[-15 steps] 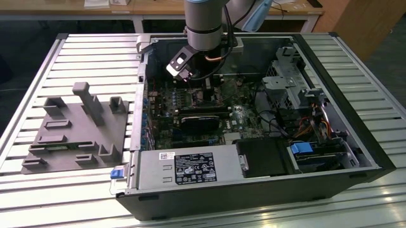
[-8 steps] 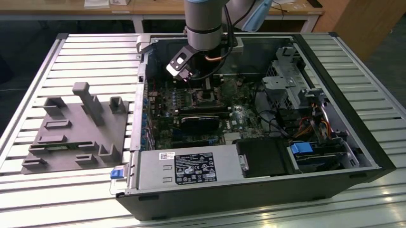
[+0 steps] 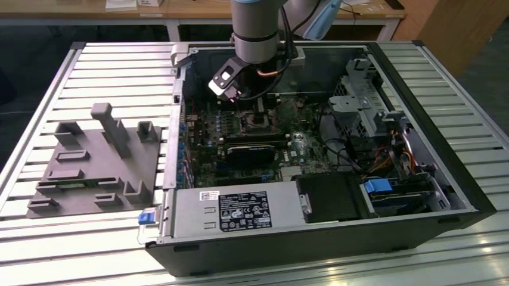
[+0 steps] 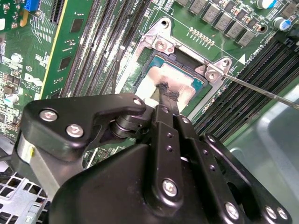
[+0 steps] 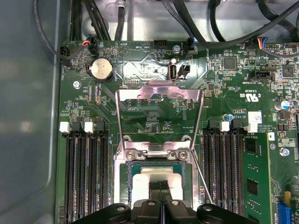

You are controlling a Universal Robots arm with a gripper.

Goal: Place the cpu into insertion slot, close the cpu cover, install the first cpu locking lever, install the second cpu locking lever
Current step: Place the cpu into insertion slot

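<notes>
Slatted metal tabletop. At the ext. view's left, a grey moulded fixture lies flat. Centre: open PC case, with the arm reaching down inside over the green motherboard. The gripper has its fingers pinched narrow, nothing between them, tips resting on the cpu. It sits in the insertion slot. Behind it the cpu cover stands flipped up, not closed. At the ext. view's right is the drive cage.
</notes>
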